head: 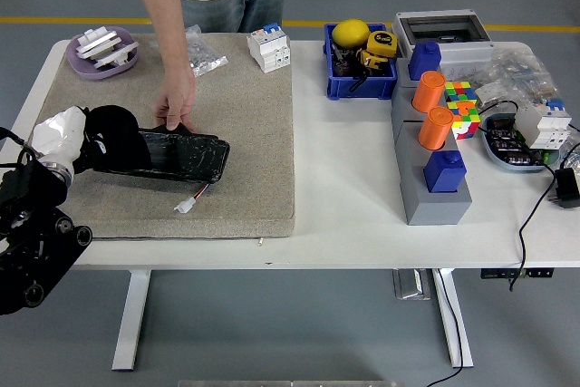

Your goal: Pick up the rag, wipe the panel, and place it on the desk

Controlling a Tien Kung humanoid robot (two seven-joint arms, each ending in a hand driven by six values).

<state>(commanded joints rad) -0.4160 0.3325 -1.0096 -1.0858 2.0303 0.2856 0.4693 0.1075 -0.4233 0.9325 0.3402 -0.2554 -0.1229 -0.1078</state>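
1. Lower left of the frame: the robot's left hand, silver-white on a black arm, grips a dark black rag and presses it on the left end of a long, glossy black panel.
2. The panel lies on a beige felt mat covering the left half of the white table — a small white connector on red wires sits just in front of it.
3. A person's bare hand reaches down from the top of the frame, fingertips on the panel's far edge.
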